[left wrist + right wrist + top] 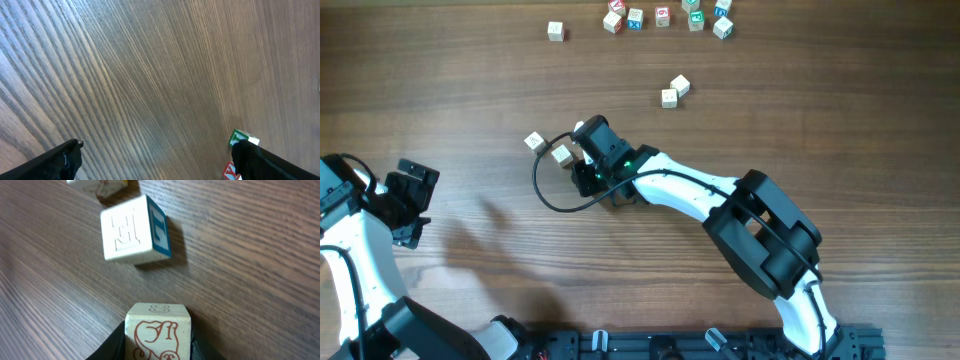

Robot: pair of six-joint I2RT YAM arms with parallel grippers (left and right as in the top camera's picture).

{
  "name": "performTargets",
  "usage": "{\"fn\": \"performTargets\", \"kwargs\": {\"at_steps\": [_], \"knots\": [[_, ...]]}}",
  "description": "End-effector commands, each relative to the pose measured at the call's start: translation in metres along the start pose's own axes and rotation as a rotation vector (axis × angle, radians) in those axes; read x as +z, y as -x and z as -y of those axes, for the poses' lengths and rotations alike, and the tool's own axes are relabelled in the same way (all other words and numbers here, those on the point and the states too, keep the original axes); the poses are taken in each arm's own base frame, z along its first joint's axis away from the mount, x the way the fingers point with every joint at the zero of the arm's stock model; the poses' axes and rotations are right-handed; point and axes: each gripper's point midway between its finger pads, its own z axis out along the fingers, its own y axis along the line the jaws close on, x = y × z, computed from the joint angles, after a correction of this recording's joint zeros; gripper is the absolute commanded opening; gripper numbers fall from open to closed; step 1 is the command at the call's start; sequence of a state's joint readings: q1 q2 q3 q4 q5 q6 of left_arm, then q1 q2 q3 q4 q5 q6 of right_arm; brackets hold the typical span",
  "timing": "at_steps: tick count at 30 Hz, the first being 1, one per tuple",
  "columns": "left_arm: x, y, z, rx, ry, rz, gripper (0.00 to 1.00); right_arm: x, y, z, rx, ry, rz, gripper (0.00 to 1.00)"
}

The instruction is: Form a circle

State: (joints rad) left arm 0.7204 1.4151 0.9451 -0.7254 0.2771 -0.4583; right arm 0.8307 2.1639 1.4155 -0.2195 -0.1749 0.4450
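Circle group [561, 154] (no closed ring as things lie, only a loose cluster): three small pale wooden cubes, left of centre on the wood-grain surface [800, 120].

- Held cube [158, 330]: red-brown line drawing on its near face. It is clenched between the two fingers of the right pincer [158, 347]; whether it rests on the wood I cannot tell.
- Middle cube [135, 229]: raised letter on its pale face, blue-bordered letter on its side. It lies just ahead of the held cube, with a strip of bare wood between.
- Far cube [534, 142]: just beyond the middle cube and cut off by the frame's top edge in the right wrist view.

Left pincer [160, 162]: released, its jaws spread wide over bare wood at the surface's left side. A green-faced cube [243, 137] and a red-faced cube [230, 172] show beside one finger.

Other stock:
- pair of cubes [675, 92] right of centre, close together
- single cube [556, 31]
- row of coloured cubes [662, 16] along the far edge
- black cable [545, 190] looping beside the right arm
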Motion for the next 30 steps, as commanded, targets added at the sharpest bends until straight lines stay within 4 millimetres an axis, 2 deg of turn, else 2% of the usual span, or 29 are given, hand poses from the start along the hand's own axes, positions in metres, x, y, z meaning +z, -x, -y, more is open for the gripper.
{"fn": "performTargets", "kwargs": {"at_steps": [1,16,23,30], "knots": [[0.002,0.000,-0.005,-0.012,0.021,0.001,1.00,0.019,-0.016,0.009,0.004,-0.015,-0.037,0.13],[0.002,0.000,-0.005,-0.012,0.021,0.001,1.00,0.021,-0.011,-0.011,-0.063,0.073,-0.018,0.13],[0.002,0.000,-0.005,-0.012,0.021,0.001,1.00,0.021,0.002,-0.018,-0.106,0.098,0.040,0.13],[0.002,0.000,-0.005,-0.012,0.021,0.001,1.00,0.021,0.008,-0.017,-0.110,0.086,0.067,0.14]]}}
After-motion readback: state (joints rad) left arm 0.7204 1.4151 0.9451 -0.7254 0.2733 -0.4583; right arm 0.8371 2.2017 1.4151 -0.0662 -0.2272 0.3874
